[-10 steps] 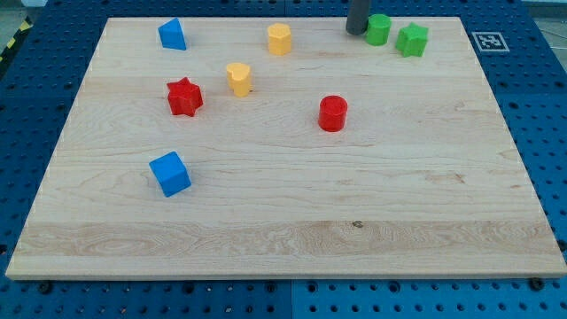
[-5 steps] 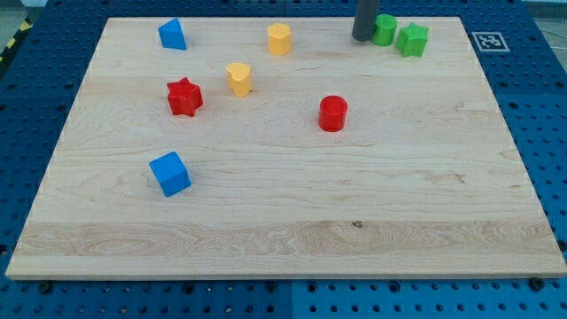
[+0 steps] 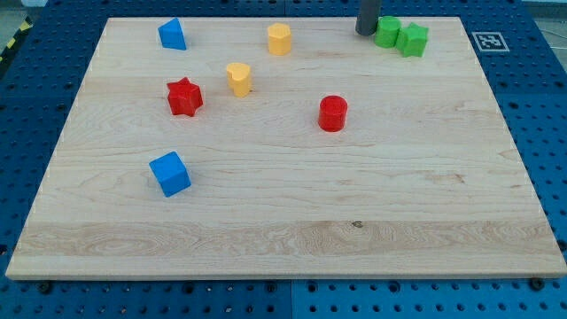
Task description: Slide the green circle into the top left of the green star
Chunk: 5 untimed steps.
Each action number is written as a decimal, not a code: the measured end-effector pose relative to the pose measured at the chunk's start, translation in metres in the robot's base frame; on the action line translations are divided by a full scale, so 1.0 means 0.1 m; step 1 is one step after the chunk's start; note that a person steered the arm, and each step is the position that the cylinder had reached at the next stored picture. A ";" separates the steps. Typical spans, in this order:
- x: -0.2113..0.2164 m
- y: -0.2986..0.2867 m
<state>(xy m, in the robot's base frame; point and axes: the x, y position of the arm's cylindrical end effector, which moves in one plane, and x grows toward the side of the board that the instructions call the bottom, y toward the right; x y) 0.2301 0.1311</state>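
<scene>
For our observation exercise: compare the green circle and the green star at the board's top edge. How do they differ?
The green circle has a round outline; the green star has a pointed, notched one. The green circle sits to the view's left and slightly higher, the green star right. My tip is beside the green circle, not the green star. Both share the same green colour.

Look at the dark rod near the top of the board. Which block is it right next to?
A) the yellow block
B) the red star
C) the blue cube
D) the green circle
D. My tip sits against the left side of the green circle, which in turn rests against the green star at the view's top right; the other blocks lie far from it.
</scene>
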 end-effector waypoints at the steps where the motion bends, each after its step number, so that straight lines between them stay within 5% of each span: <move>1: 0.01 0.00; 5: 0.01 0.17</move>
